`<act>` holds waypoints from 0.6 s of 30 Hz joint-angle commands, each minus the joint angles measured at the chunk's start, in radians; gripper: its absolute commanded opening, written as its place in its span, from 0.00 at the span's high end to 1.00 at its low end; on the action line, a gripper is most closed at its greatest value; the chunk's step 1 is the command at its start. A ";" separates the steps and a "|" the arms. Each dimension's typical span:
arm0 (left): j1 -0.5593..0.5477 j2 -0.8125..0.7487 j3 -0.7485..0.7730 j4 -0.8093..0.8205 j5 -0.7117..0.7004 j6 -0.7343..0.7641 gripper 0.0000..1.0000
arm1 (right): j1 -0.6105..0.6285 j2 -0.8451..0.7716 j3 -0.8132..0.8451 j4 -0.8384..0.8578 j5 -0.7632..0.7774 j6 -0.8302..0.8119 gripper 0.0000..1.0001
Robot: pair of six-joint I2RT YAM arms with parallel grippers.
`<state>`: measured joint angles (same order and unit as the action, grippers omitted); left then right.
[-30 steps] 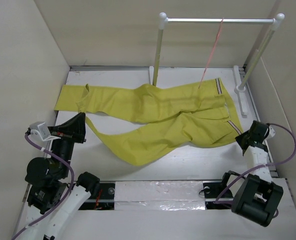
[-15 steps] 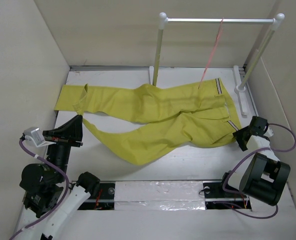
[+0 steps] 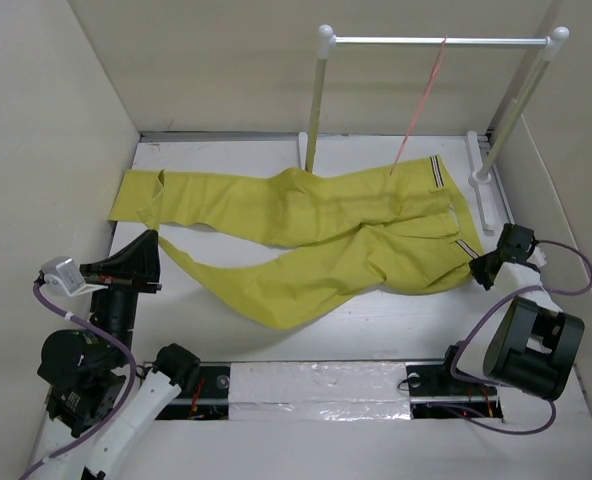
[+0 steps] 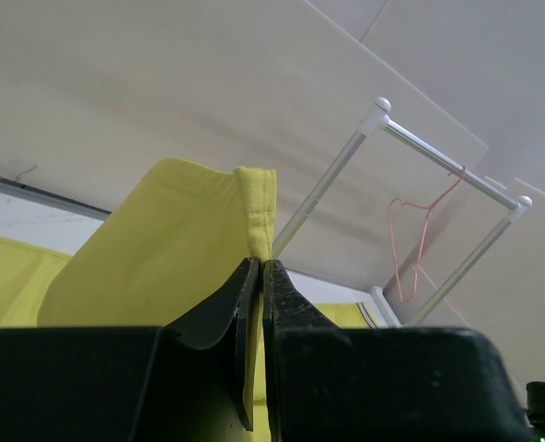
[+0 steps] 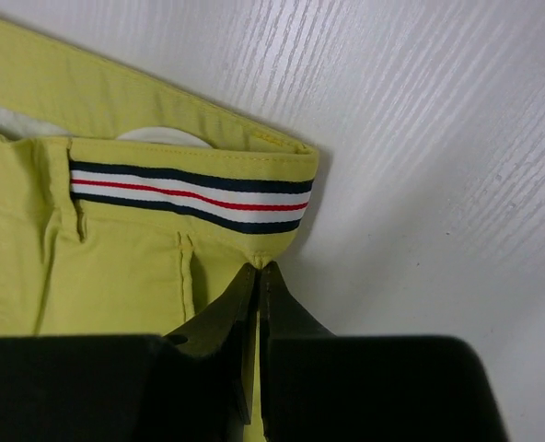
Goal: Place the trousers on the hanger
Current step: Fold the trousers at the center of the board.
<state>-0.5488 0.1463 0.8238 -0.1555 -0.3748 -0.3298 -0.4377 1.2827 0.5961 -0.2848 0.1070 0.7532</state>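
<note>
While the trousers [image 3: 316, 235] lie spread, the left gripper [image 4: 259, 276] at eight o'clock pinches a leg hem and the right gripper [image 5: 257, 274] at four o'clock clamps the waistband.

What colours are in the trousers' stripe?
The stripe is white with navy edges and a red centre line; clearest in the right wrist view.
</note>
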 commanded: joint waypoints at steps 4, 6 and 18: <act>-0.005 -0.001 0.011 0.056 -0.024 0.015 1.00 | -0.074 -0.234 0.063 -0.056 0.123 -0.046 1.00; -0.005 0.001 0.015 0.053 -0.032 0.014 1.00 | -0.096 -0.287 0.102 -0.080 0.161 -0.077 1.00; -0.105 0.024 0.035 0.005 -0.185 0.028 1.00 | -0.230 -0.552 0.151 -0.328 0.266 -0.201 1.00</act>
<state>-0.6144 0.1497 0.8249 -0.1726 -0.4801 -0.3210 -0.6617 0.8032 0.7490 -0.5518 0.3161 0.5892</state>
